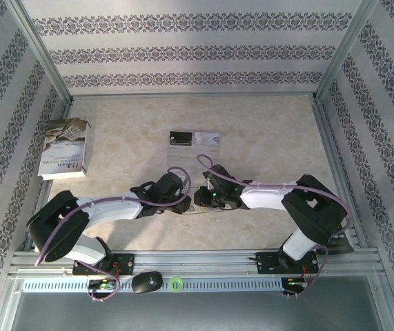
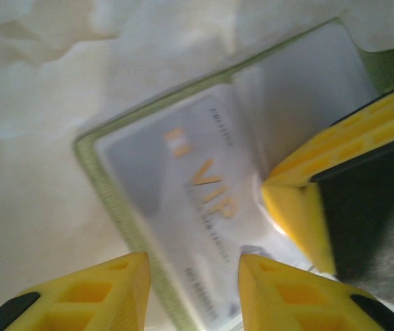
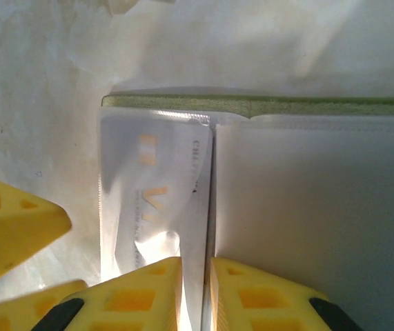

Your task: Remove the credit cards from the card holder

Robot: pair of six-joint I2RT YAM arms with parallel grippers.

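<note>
"What's that little folding thing made of?"

"The card holder (image 3: pixel 252 105) has a matt yellow-green rim, and inside it are glossy clear pockets that catch the light. It lies opened on the desk (image 1: pixel 266 138), in the middle of the overhead view, where the two arms meet."

"Anything in it?"

"A VIP card (image 2: pixel 203 193), smooth and silvery with gold lettering, sits under the clear plastic of one pocket. The small print is too blurred to read."

"And the claws?"

"They're chunky yellow plastic wedges with hollow cells and black backs. The left claw (image 2: pixel 193 265) stands parted with nothing pinched, and the holder's green edge and the card show in its gap. The right claw (image 3: pixel 195 265) is almost closed, not yet nipping a thin pocket edge of the holder just beside the card."

"Any other cards?"

"Two lie flat, side by side above centre in the overhead view. There's a black card (image 1: pixel 181 139) on the left and a silvery-white card (image 1: pixel 207 138) on the right, both in the holder's clear pockets."

"What about the room?"

"The desk is pale beige with a marbled pattern. A grey-white book (image 1: pixel 65 147) lies at the left of the overhead view. Wallpaper (image 1: pixel 183 52) with dark ornamental stripes covers three sides, and aluminium rails (image 1: pixel 197 258) frame it all."
</note>
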